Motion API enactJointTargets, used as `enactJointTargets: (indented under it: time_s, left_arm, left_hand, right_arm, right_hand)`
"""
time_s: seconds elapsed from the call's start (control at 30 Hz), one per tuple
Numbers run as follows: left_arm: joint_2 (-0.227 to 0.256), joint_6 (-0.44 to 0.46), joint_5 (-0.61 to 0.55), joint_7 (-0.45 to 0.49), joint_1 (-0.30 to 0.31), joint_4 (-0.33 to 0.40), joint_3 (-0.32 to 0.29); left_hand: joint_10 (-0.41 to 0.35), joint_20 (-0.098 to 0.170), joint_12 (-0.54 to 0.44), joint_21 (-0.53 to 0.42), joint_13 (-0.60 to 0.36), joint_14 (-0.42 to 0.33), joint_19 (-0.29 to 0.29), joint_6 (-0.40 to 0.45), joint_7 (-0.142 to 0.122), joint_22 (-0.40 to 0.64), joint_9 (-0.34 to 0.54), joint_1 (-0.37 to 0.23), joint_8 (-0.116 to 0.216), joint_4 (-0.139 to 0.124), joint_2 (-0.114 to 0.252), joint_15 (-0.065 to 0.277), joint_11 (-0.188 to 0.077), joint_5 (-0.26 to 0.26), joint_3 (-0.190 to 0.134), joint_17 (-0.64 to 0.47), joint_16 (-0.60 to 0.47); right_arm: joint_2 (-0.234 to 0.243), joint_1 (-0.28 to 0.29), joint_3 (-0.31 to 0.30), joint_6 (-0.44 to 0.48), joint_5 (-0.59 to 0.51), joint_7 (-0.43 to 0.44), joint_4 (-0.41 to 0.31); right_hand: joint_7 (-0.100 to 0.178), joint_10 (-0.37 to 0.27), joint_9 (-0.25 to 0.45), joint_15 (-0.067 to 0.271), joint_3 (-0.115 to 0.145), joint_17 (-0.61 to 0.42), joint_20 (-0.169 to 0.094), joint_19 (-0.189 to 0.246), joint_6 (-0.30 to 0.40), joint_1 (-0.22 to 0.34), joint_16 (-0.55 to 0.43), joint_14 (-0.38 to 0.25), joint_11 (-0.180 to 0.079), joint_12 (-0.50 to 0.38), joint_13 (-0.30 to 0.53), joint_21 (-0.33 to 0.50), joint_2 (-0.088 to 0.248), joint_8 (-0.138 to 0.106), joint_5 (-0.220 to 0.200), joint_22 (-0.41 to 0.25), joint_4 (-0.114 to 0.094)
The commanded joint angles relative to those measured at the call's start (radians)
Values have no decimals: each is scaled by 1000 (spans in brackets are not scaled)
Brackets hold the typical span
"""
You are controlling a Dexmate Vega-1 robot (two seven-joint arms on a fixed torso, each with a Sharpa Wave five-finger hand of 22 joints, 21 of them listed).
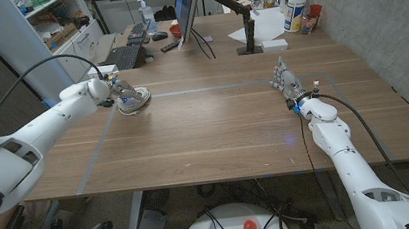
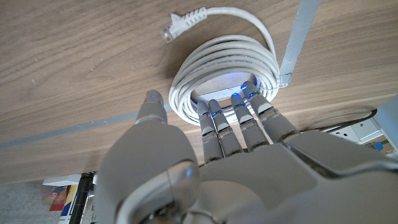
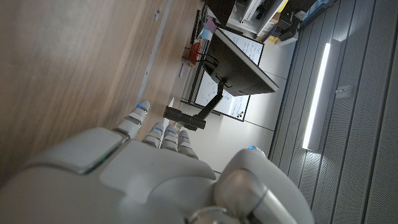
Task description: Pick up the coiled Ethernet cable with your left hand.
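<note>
left hand [image 2: 205, 155] on coiled cable [image 2: 224, 62] — table's left edge

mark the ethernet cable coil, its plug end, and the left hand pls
Ethernet cable coil [image 2: 186, 79]: left wrist view, on the coil's white loops.
Cable plug [image 2: 168, 33]: left wrist view, on the clear connector at the free end.
Left hand [image 1: 104, 88]: head view, on the hand's back.

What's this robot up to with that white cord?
It is going for the coiled cable on the table with its left hand. That hand is right at the coil: several fingertips reach into its open middle while the thumb sits outside the loops. The coil looks like it is lying on the wood, not lifted yet, one plug end trailing free. The right hand waits on the table's other side, holding nothing.
</note>
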State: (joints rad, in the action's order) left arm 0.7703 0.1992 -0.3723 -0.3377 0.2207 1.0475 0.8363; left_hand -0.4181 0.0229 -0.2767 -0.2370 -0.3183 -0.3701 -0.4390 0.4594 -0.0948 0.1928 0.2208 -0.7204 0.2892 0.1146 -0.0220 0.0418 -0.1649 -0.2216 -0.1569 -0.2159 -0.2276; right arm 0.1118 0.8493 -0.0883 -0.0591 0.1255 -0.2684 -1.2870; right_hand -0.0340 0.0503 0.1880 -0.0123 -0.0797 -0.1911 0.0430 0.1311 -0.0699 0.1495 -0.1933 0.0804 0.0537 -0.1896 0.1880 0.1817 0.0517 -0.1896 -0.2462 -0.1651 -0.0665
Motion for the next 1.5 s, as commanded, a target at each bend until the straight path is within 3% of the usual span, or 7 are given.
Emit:
enactJointTargets:
  time_s: [0.03,1.1,1.5]
  left_arm:
    - [-24,-9,-5,4,-18,-40,16]
    - [-35,-13,-52,31,-24,-50,48]
    - [-25,-11,-40,31,-10,-36,36]
  left_hand:
    - [-10,0,5,0,-6,-7,-13,9,-4,4,4,-5,9,-1,10,131,3,-2,2,-6,1]
    - [-28,2,5,-1,-11,-21,-19,37,-8,4,5,-19,22,6,16,138,-5,-1,-1,-5,0]
    - [-8,5,22,0,-16,-6,-19,-1,-10,4,6,-135,10,48,62,137,-11,10,-48,-3,6]
  right_arm:
    - [-1,2,-2,6,5,-6,-5]
    - [-3,1,-6,8,11,-14,-6]
    - [-3,1,-5,5,9,-15,-4]
  right_hand:
    - [-7,6,2,-5,-7,-3,8,4,-6,6,-5,8,4,-7,3,6,5,-6,5,-4,2]
    - [-6,7,2,-6,-9,-3,9,4,-6,6,-5,8,4,-7,3,6,6,-6,5,-4,2]
    - [-8,7,2,-5,-10,-3,10,5,-6,7,-5,8,4,-7,3,6,7,-6,5,-4,2]
